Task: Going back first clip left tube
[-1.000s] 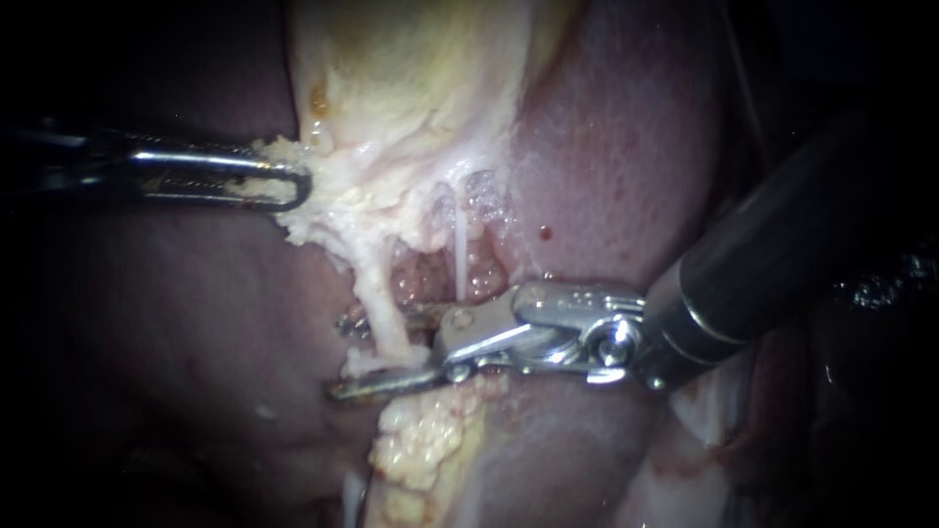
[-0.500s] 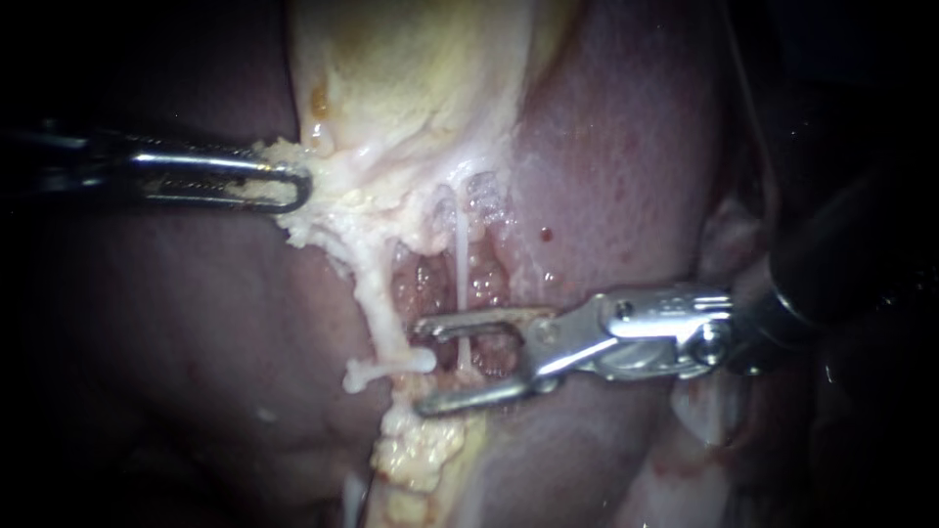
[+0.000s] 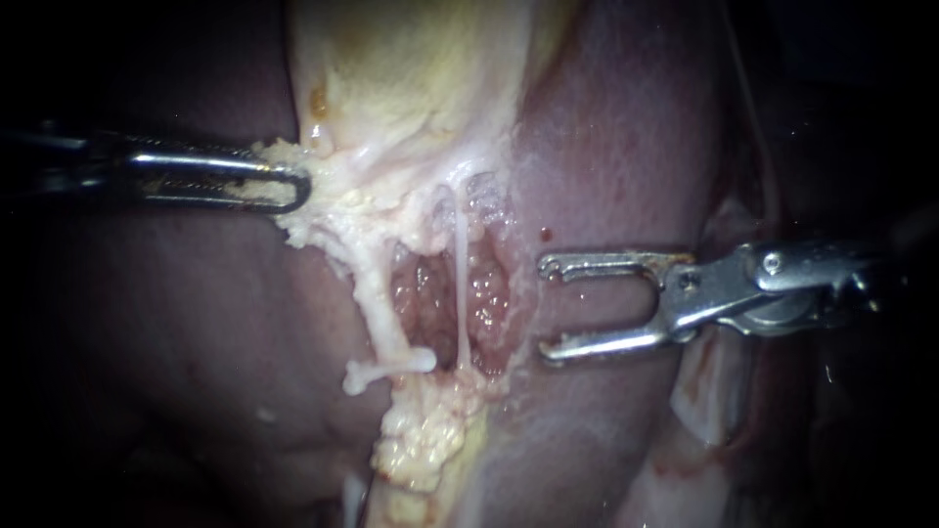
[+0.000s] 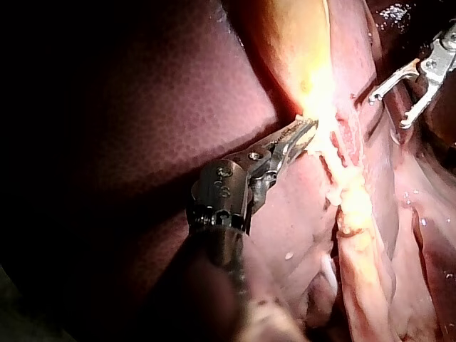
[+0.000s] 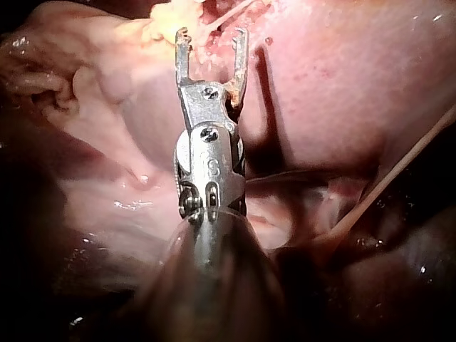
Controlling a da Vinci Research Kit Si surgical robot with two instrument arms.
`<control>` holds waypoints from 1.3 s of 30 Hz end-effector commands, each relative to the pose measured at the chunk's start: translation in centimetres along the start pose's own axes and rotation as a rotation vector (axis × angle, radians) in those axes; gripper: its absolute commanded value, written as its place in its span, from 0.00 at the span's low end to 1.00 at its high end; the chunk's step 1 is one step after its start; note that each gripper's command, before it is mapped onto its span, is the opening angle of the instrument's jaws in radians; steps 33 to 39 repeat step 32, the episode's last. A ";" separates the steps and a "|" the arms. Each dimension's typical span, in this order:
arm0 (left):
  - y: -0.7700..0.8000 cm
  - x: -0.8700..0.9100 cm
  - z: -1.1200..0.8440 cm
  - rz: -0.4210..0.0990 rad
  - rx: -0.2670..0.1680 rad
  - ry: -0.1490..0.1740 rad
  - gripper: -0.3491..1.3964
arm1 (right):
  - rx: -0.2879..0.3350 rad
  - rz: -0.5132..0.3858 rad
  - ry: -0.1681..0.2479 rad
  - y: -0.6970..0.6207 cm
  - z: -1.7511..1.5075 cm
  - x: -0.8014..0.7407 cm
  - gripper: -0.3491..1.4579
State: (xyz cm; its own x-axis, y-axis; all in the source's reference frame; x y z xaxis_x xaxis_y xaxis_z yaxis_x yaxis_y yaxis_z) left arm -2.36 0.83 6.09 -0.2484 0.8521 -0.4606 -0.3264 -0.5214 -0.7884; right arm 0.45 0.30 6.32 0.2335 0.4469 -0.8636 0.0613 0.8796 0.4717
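Right instrument (image 3: 544,308) clear of the clipped left tube (image 3: 375,308)
Its 2 jaws gape empty right of the tube, likely for withdrawal; 1 clip (image 3: 391,366) crosses the tube; up-left of it the left instrument (image 3: 291,186) clamps fat (image 3: 293,220), seemingly stretching the tube.

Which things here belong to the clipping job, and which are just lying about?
In the job:
right instrument, jaws open and empty
left tube
clip across it
left instrument, shut on gallbladder

Lying about:
thin tube beside the left tube
liver
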 end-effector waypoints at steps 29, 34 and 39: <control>-0.16 -0.20 0.69 0.017 0.001 -0.016 0.00 | 0.006 -0.005 0.000 -0.01 -0.06 0.01 0.47; -0.16 -0.20 0.68 0.017 0.000 -0.016 0.00 | 0.012 -0.004 0.001 -0.02 -0.05 0.01 0.47; -0.16 -0.20 0.68 0.017 0.000 -0.016 0.00 | 0.012 -0.004 0.001 -0.02 -0.05 0.01 0.47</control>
